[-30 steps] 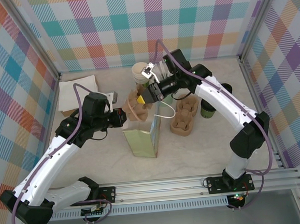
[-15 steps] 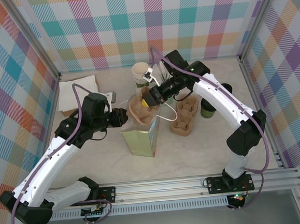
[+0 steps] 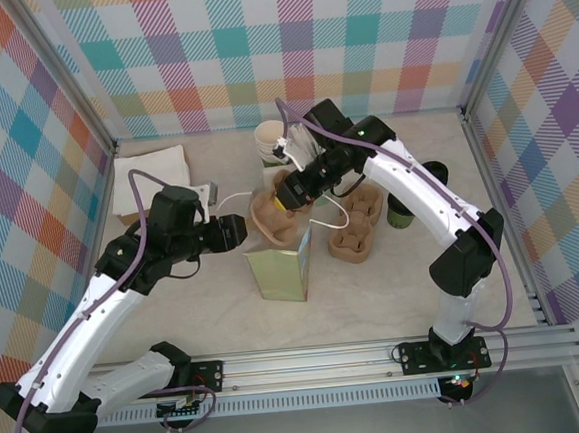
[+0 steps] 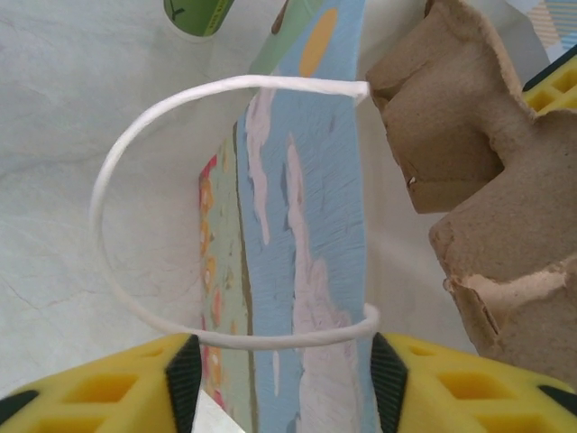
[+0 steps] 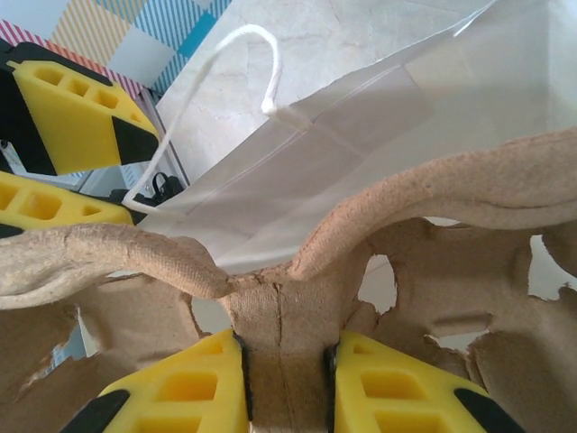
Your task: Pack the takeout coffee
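Observation:
The takeout coffee, an olive-green cup point(image 3: 401, 211), stands on the table to the right, away from both grippers. My right gripper point(image 3: 293, 191) point(image 5: 287, 361) is shut on the centre rib of a brown cardboard cup carrier point(image 3: 270, 218) point(image 5: 279, 307), holding it over the open mouth of the paper bag point(image 3: 281, 267) point(image 5: 361, 135). My left gripper point(image 3: 233, 231) point(image 4: 281, 361) is open at the bag's left side. The bag's white handle loop point(image 4: 108, 180) lies loose between its fingers. The carrier point(image 4: 487, 180) hangs just beyond the bag's printed wall point(image 4: 306, 225).
A second cardboard carrier point(image 3: 355, 221) lies right of the bag. A stack of cream-rimmed cups point(image 3: 271, 138) stands behind my right wrist. White napkins point(image 3: 146, 183) lie at the back left. Checked walls close three sides.
My left gripper has opened and let go of the bag's handle. My right gripper has carried the carrier lower, onto the bag's mouth.

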You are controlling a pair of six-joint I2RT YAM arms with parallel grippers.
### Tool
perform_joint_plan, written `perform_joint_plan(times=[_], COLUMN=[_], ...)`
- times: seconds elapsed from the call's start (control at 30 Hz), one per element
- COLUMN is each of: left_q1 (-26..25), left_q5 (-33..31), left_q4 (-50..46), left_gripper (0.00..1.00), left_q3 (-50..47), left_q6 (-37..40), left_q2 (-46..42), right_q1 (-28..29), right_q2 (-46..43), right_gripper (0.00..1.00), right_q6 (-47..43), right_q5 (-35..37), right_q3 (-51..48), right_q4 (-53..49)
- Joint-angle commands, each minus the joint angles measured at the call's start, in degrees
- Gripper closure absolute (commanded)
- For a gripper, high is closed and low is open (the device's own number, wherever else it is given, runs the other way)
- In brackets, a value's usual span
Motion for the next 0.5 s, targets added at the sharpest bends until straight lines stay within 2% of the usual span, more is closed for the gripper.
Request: perform_joint_plan(times=[0.0,0.23,0.47], left_q1=[-0.89,-0.89,-0.89], left_q5=[1.71,5.74,7.98], left_q4=[-1.27,-1.74,1.02], left_gripper=[0.41,0.35,0.42], left_q3=[-0.77,-0.84,-3.00], left_q6=[-2.17,-5.37,-9.14], left_q2=[-2.72,-3.52,-3.22], right_q1=[0.47,0.58,0.56], right_q2=[0.14,-0.49,-1.81], right_gripper=[0.78,0.78,0.78], right_q6=[0.17,0.87,2.44], right_q5=[1.45,0.95,0.89], right_q3=[1.69,0.92,-0.68], right_q4=[-0.84,0.15,1.69])
